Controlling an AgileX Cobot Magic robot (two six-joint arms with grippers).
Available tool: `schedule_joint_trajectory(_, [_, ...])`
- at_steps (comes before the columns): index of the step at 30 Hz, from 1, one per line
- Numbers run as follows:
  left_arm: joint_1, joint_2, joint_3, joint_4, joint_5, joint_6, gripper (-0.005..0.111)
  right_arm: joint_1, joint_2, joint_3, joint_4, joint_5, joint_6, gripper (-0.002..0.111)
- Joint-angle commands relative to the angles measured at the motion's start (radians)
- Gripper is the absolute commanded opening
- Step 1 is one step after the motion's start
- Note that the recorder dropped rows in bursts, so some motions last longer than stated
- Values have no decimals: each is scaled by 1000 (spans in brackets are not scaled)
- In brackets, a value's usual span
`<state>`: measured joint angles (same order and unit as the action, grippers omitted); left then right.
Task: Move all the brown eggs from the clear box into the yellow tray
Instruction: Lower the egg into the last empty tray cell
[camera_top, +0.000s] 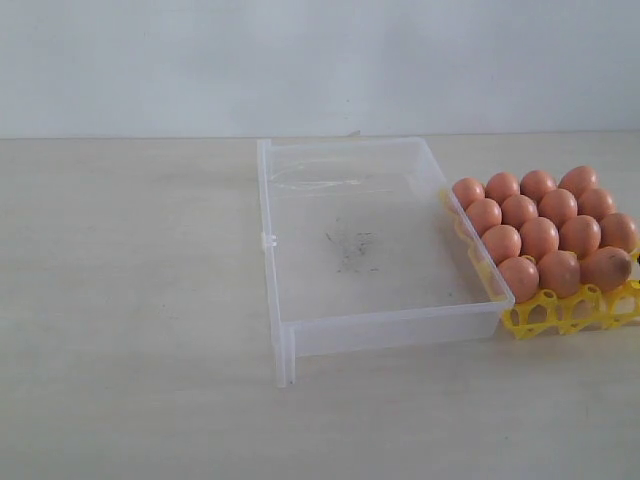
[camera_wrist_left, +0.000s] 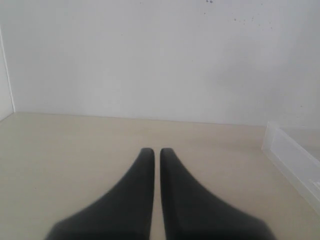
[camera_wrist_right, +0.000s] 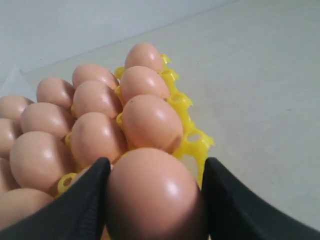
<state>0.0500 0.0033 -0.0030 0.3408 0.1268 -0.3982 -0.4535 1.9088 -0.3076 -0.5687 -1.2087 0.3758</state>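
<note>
One empty clear box beside one yellow tray full of brown eggs, on a pale table.

In the exterior view we count fifteen brown eggs in the yellow tray, in rows of four, four, four and three. The tray runs off the frame edge, so one more may be hidden. The tray touches the clear box, which holds no eggs, only a dark scuff mark. The right gripper clasps a single egg between two black fingers at the tray's edge. The left gripper is closed, holding nothing, over the beige wood-look table. Behind stands a plain white wall.
</note>
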Motion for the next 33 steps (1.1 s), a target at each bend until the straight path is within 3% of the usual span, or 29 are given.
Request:
schedule_joint_trajectory(1, [-2, -3, 3, -2, 2, -1, 4, 0, -2, -38, -6, -12, -18, 0])
schedule_joint_trajectory(9, [-2, -3, 3, -2, 2, -1, 4, 0, 137, -128, -57, -12, -22, 0])
schedule_joint_trajectory(17, [-2, -3, 3, -2, 2, -1, 4, 11, 137, -140, -60, -12, -67, 0])
schedule_joint_trajectory(22, [-2, -3, 3, -2, 2, -1, 4, 11, 137, -163, -91, 0, 5, 1])
schedule_joint_trajectory(26, [-2, -3, 3, -2, 2, -1, 4, 11, 137, -172, -158, -2, 8, 16])
schedule_joint_trajectory(30, [-2, -3, 3, -2, 2, -1, 4, 11, 137, -172, -158, 13, 8, 41])
schedule_joint_trajectory(33, [-2, -3, 3, -2, 2, -1, 4, 11, 137, -172, -158, 33, 8, 45])
